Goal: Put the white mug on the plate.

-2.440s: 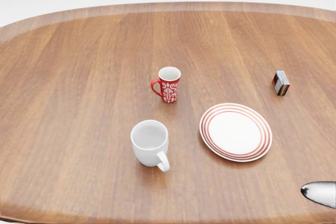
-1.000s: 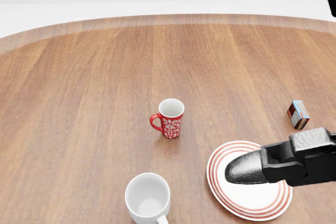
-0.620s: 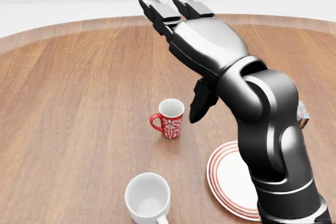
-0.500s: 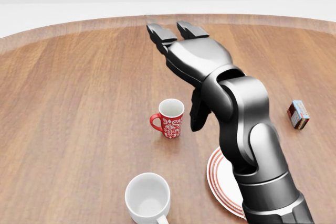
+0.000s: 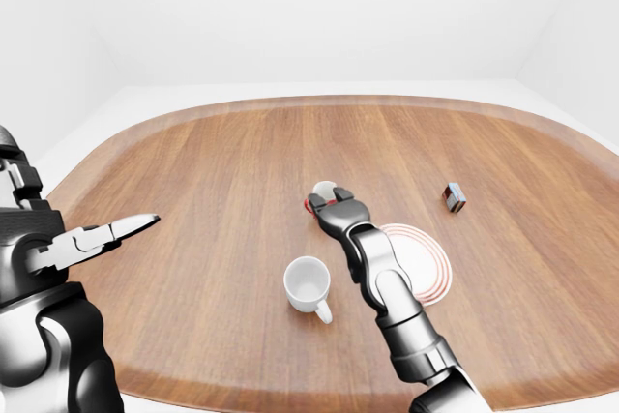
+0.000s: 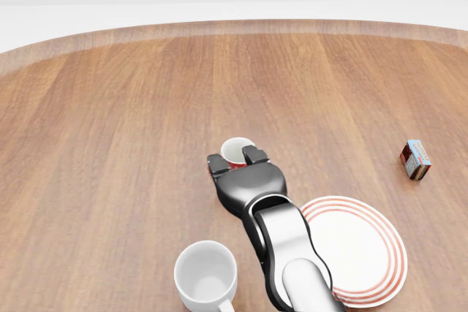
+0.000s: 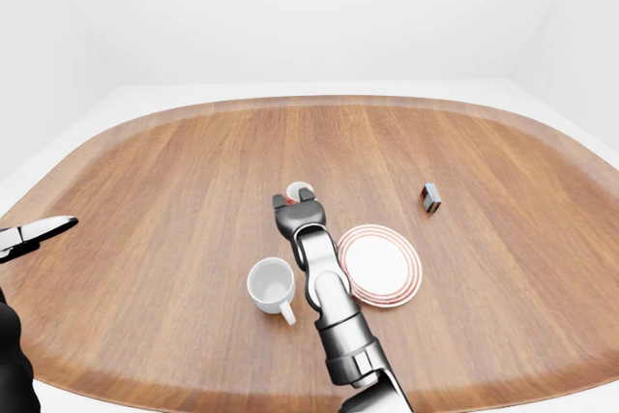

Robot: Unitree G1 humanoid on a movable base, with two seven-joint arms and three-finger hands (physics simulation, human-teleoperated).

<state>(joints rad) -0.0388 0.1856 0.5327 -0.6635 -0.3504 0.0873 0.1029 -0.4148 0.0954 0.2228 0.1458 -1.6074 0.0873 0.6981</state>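
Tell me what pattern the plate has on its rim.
The plate is white with thin red rings round its rim, clearest in the head view.

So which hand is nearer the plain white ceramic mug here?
The right hand. In the head view it reaches past the white mug, up and to the right, at the red patterned mug. The left hand hangs far off at the left-eye view's left edge.

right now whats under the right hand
The red mug: only its rim shows past the right hand. The hand covers its body and handle. The white mug sits apart, untouched.
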